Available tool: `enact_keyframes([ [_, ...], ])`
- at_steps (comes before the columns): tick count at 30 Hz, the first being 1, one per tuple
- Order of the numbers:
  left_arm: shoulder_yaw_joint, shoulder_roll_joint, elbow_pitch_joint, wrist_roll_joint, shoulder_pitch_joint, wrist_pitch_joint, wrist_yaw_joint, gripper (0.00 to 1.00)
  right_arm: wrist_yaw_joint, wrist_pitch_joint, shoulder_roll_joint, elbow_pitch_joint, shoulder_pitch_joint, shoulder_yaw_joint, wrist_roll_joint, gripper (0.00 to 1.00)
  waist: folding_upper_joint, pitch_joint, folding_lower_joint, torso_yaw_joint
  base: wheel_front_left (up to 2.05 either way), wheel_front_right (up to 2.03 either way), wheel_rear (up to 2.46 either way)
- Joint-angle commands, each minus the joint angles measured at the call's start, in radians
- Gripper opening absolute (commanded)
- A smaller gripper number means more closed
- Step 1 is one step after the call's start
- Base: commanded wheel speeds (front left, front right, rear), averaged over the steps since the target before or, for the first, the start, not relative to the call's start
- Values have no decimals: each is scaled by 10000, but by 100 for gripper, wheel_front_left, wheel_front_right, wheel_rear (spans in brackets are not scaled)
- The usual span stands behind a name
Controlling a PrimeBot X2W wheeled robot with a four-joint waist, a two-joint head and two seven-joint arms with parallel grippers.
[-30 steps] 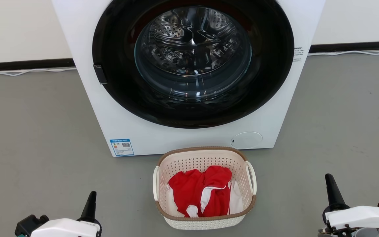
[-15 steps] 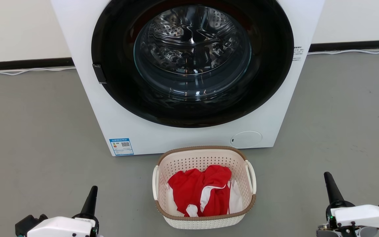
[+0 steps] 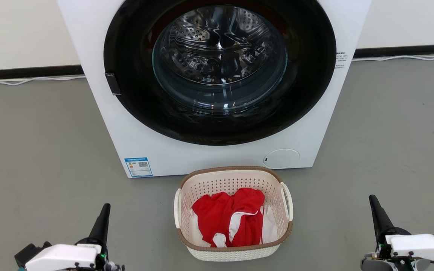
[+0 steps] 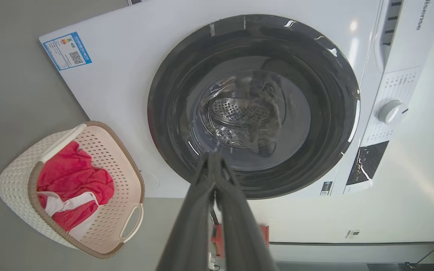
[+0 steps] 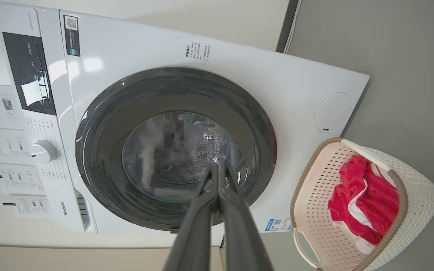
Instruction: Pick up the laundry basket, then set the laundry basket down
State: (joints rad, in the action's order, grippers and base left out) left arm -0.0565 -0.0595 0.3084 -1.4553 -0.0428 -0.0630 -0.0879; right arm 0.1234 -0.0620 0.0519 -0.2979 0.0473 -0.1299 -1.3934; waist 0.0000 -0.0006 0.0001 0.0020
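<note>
The laundry basket is cream-white, perforated, with a brown rim and two white side handles. It stands on the grey floor just in front of the washer, with red and white clothes inside. It also appears as the basket at the left of the left wrist view and the basket at the right of the right wrist view. My left gripper is shut, low and left of the basket, well apart from it. My right gripper is shut, low and right of it, also apart. In each wrist view the fingertips meet: left gripper, right gripper.
A white front-loading washer with a closed dark round door stands right behind the basket. A white wall with a black skirting and a white cable runs behind it. Grey floor lies on both sides.
Both grippers have risen a little in the head view, their fingers reaching further up. The basket stays where it was on the floor.
</note>
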Motion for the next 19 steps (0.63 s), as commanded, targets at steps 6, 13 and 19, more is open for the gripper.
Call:
enact_keyframes([
  [6,-400,1,-450,-666,-592,-232,-227,0,68,-239,22,414,568,157,-916,0,0,14,-1,-7,0,0,0],
  [13,-530,69,-582,-1301,-637,-433,-374,0,72,-441,-6,500,596,158,-1822,0,0,31,-1,-17,0,0,0],
  [19,-577,93,-629,-1530,-654,-505,-428,0,73,-514,-16,531,606,158,-2150,0,0,37,-1,-20,0,0,0],
])
